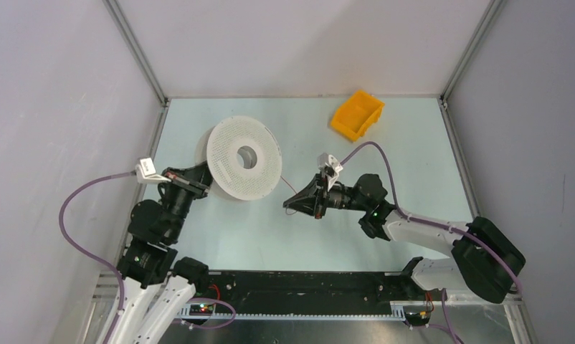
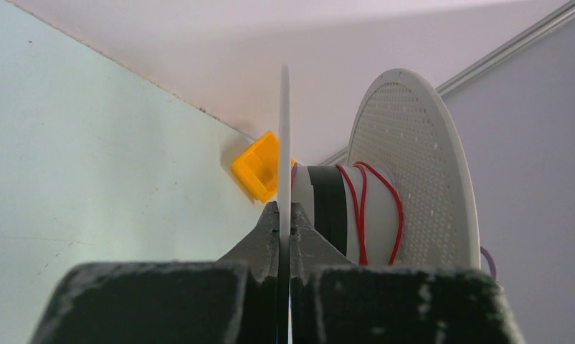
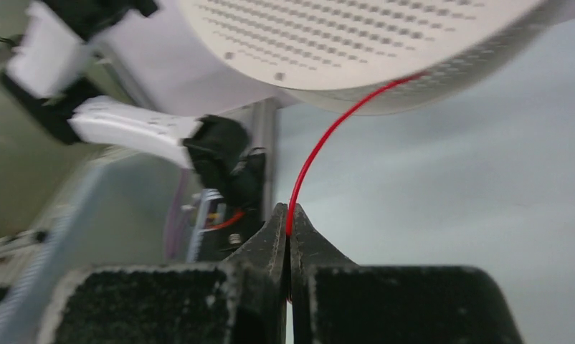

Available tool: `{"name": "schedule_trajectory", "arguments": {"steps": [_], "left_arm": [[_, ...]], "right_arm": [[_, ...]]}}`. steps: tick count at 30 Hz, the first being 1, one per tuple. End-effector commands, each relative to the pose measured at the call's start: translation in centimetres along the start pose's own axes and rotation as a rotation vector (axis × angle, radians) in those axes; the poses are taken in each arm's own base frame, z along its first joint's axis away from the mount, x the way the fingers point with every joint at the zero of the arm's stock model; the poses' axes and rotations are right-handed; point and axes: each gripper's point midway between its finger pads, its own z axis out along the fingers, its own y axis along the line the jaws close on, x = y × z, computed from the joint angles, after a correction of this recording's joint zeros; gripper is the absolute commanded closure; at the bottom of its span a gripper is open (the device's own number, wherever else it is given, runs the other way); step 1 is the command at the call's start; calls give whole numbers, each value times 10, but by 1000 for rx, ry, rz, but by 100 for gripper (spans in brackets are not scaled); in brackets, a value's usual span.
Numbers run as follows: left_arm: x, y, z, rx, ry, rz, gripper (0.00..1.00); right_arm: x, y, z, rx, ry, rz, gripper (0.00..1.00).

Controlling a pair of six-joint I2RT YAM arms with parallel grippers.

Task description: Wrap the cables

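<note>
A white perforated spool [image 1: 243, 158] is held tilted in the air over the table's left half. My left gripper [image 1: 196, 185] is shut on the spool's near flange [image 2: 284, 143], seen edge-on between the jaws in the left wrist view. A few turns of thin red cable [image 2: 359, 208] lie round the spool's core beside a black band. My right gripper [image 1: 289, 204] is to the right of the spool and is shut on the red cable [image 3: 320, 147], which runs from the jaws up to the spool's rim [image 3: 356, 43]. In the top view the cable [image 1: 287, 185] is a faint line.
An orange bin [image 1: 357, 114] sits at the back right of the table; it also shows in the left wrist view [image 2: 258, 168]. Purple hoses loop from both arms. A black rail runs along the near edge [image 1: 306, 283]. Grey walls enclose the table.
</note>
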Motion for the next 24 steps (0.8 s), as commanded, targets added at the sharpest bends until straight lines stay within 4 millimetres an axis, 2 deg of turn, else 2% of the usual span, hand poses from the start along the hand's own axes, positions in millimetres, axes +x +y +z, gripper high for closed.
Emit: {"name": "schedule_trajectory", "arguments": {"steps": [1,3,4,9,12,14,18,24], "left_arm": [[-22,-37,2,145,-69,-50,100],[-21,-37,3,146,-67,-60,100],[-21,-37,3,147,-67,-64,100],[-20,-38,1,153,-64,-76,100],[-21,-38,1,154,-66,-78,100],[-21,-38,1,154,-67,-78,100],[-23,-39,1,154,-74,-77,100],[-23,-37,2,145,-76,-82,100]], "right_arm": [[-25,52,-3,-306,-35,119,100],[-30,53,-6,-354,-56,180,99],[-30,51,-8,-358,-54,248,95],[-14,4,-10,-221,-84,369,82],[-7,-12,-10,-141,-103,352,76],[-1,-24,-8,-75,-94,347,75],[24,-51,-8,101,-22,337,74],[31,-59,-9,257,24,160,68]]}}
